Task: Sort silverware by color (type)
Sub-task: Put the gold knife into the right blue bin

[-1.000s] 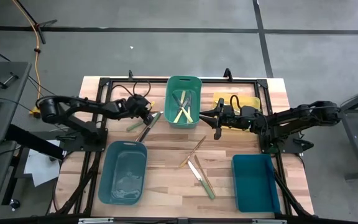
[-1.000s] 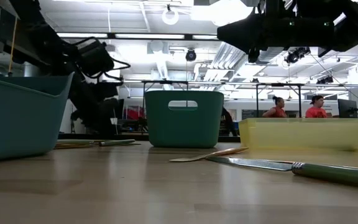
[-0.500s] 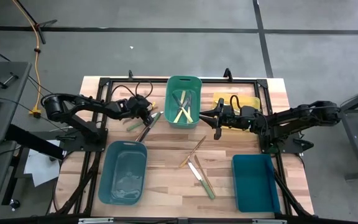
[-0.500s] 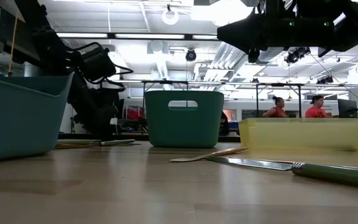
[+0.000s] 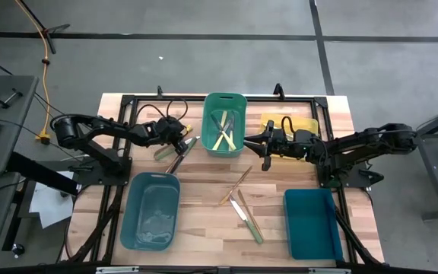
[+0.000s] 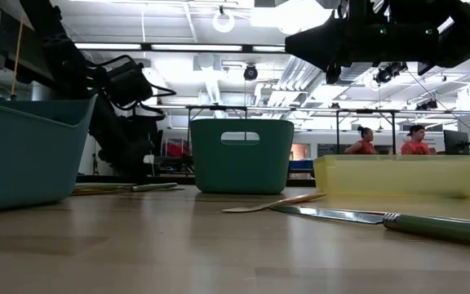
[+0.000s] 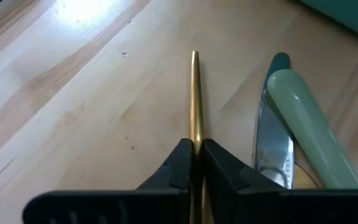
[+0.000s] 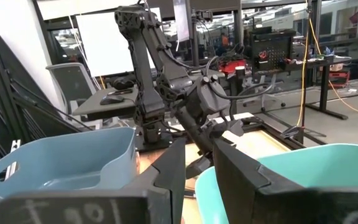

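- Wood table (image 5: 204,190) holds four bins and some silverware.
- Left gripper (image 7: 194,158) is down low near the green bin (image 5: 224,124), on its left side. Its fingers are pinched tight on a thin yellow handle (image 7: 195,99). The handle lies flat on the wood and pokes out in front of the fingers.
- Right beside it lies a green-handled knife (image 7: 303,124). It is close but not touching the yellow handle as far as I can see.
- Right gripper (image 5: 266,148) waits in the air just right of the green bin, in front of the yellow bin (image 5: 289,123). Its fingers are partly apart and I see nothing between them.
- Some pieces are already inside the green bin. A few more lie loose in the middle of the table (image 5: 242,202), between the light teal bin (image 5: 151,210) and the dark teal bin (image 5: 312,223).
- I think the step now is picking up: the grab is made, but the piece is not lifted yet.
- Next, the arm should lift the piece straight up, so it does not bump the knife. Then it should carry it to the bin that matches its colour. That looks like the yellow bin, which sits past the green bin, so the arm must go up and over.
- The handle is thin, so it could tip or slip out.
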Controlling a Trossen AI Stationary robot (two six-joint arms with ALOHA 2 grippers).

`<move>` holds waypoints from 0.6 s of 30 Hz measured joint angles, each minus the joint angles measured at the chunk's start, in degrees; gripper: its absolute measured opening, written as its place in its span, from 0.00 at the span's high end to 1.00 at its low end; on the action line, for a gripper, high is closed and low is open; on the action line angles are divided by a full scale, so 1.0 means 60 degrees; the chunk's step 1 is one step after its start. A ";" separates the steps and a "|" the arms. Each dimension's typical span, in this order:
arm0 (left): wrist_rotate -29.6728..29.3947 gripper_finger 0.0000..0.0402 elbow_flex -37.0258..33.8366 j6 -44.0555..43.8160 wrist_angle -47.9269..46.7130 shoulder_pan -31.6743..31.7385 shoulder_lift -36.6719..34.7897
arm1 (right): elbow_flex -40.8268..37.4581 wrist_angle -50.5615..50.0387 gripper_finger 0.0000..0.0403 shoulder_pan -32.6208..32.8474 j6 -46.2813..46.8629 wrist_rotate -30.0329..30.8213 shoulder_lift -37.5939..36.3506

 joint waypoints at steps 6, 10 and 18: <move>-0.0278 0.97 0.0085 0.0017 -0.0092 0.0007 0.0011 | 0.0000 -0.0037 0.80 -0.0001 -0.0017 0.0003 0.0000; -0.0338 0.97 0.0093 0.0020 -0.0095 0.0007 0.0011 | 0.0000 -0.0037 0.80 0.0000 -0.0016 0.0003 0.0000; -0.0450 0.97 0.0093 0.0017 -0.0087 0.0011 0.0015 | 0.0000 -0.0101 0.80 -0.0001 -0.0001 0.0001 0.0000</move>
